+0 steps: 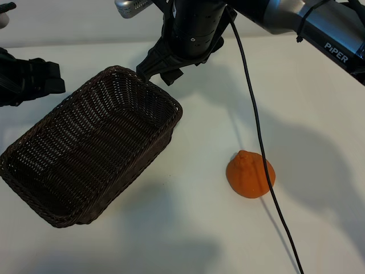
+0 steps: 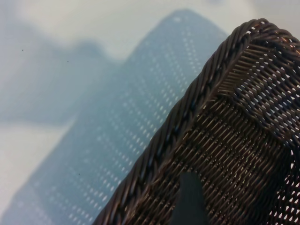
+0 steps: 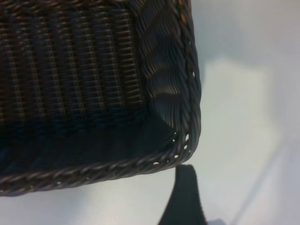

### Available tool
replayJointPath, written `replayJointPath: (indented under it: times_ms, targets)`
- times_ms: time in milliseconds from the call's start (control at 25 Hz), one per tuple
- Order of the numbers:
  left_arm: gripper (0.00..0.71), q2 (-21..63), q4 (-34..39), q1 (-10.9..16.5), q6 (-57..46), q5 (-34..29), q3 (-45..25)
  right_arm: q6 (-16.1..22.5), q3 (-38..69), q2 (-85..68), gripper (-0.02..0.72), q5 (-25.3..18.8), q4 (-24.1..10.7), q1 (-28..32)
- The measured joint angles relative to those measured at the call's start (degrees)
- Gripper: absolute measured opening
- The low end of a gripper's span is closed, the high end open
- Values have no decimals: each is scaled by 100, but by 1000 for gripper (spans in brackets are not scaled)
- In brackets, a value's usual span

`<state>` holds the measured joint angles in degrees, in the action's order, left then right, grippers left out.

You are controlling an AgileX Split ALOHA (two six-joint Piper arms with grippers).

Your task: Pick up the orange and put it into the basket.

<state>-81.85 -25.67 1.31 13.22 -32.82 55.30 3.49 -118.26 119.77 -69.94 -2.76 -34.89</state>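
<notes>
The right gripper, jaws spread and empty, hangs over the far corner of the basket. The orange sits mid-table, well apart, under a black cable. It should approach from above, clearing that cable. The left gripper, also open, waits at the table's left edge.

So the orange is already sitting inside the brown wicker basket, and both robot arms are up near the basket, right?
Not quite. The orange is not in the basket; it lies on the white table beside it, apart from it, as the exterior view shows. The basket holds nothing. The rest is right.
</notes>
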Motion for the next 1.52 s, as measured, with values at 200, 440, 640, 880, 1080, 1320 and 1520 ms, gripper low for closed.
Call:
replayJointPath:
  times_ms: [200,440,640,880,1080,1320,1520]
  targets:
    - [590,0,0,0,0,0,0,0,0,0,558,0,0,0]
    - [590,0,0,0,0,0,0,0,0,0,558,0,3,0]
    - [590,0,0,0,0,22,0,0,0,0,558,0,7,0]
    - [590,0,0,0,-78,-374,0,5,0,0,558,0,7,0]
    - [590,156,6,0,-319,-697,-181,5,0,0,558,0,21,0]
    - [590,1187,81,0,-993,-365,-1076,5,0,0,558,0,28,0]
    - [590,2167,634,0,-1969,-343,-1709,-103,0,0,558,0,31,0]
